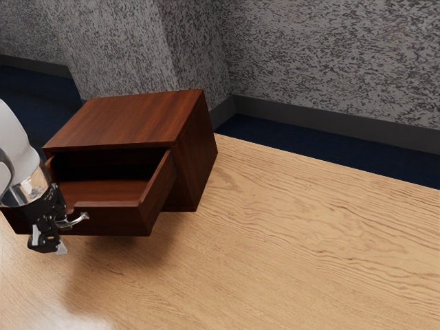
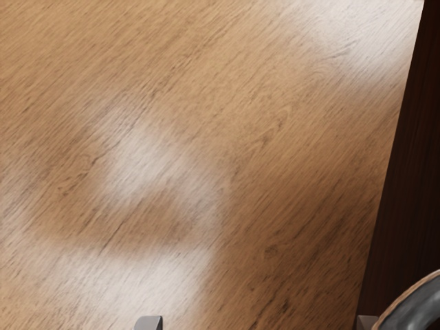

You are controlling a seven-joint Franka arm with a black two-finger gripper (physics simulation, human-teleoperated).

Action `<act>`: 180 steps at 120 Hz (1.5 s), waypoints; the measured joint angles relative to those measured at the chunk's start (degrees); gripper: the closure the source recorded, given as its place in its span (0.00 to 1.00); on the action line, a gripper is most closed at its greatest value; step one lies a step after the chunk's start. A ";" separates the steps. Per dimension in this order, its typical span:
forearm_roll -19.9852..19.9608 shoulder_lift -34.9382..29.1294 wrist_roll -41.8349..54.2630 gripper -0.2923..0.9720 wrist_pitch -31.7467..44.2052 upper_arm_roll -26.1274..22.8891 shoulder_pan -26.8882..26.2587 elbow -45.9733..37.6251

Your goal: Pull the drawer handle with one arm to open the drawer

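A: Drawer (image 1: 103,196) stands well out of the cabinet (image 1: 134,120) on the surface (image 1: 289,234); pincer (image 1: 48,245) wide, empty, just beside the handle (image 1: 74,220).

B: Risk: closing here probably misses the handle, and any pull would slip off.

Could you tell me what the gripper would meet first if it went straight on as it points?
Probably the table: the gripper points down at bare wood just beside the drawer front, with nothing visible between.
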 joint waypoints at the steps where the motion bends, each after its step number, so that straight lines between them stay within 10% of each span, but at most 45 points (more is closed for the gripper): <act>1: 0.00 0.00 0.01 0.66 0.00 0.00 0.00 0.01; 180: 0.04 3.15 -0.55 0.61 -2.09 0.12 0.56 5.66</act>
